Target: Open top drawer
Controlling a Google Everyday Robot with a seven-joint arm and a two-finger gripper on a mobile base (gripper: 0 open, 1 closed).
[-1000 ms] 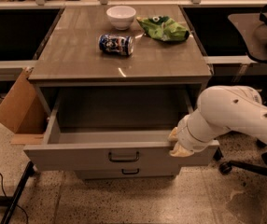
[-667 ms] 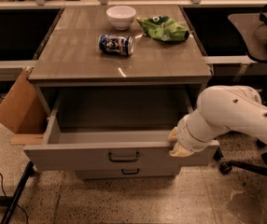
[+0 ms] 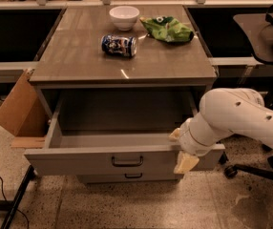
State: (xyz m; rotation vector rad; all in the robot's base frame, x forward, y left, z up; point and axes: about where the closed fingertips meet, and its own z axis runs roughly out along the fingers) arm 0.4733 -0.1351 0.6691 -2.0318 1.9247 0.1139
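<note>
The top drawer [image 3: 79,162] of the grey cabinet stands pulled far out, its grey inside [image 3: 122,123] bare. Its small dark handle [image 3: 127,161] is at the centre of the front panel. My gripper [image 3: 181,149] is at the right end of that front panel, at its upper edge, well to the right of the handle. My white arm [image 3: 241,120] reaches in from the right. Below it a shorter drawer front with a similar handle [image 3: 133,175] is closed.
On the cabinet top [image 3: 79,56] are a white bowl [image 3: 124,17], a can lying on its side [image 3: 119,46] and a green bag [image 3: 167,28]. A cardboard box [image 3: 19,106] leans at the left. An office chair [image 3: 265,32] and its wheeled base [image 3: 230,171] are at the right.
</note>
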